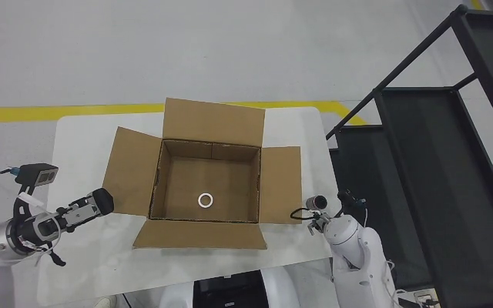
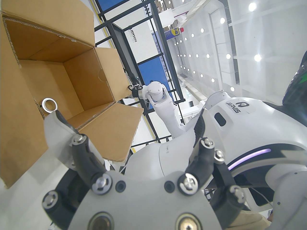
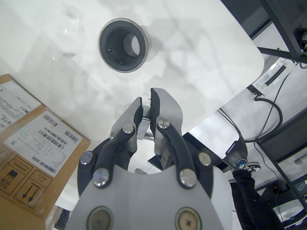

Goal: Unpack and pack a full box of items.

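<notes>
The left gripper (image 1: 96,202) is over the white table (image 1: 85,131), its fingers spread wide and holding nothing. Next to it the cardboard box (image 1: 208,181) sits mid-table with all four flaps open. One small pale ring (image 1: 206,200) lies flat on its bottom. White stickers (image 3: 40,135) with bar codes and arrow marks are on one flap. The right gripper (image 3: 146,95) is by the right flap, near a round dark tube standing on the table. Its fingers are almost closed, and I cannot tell if they pinch anything.
</notes>
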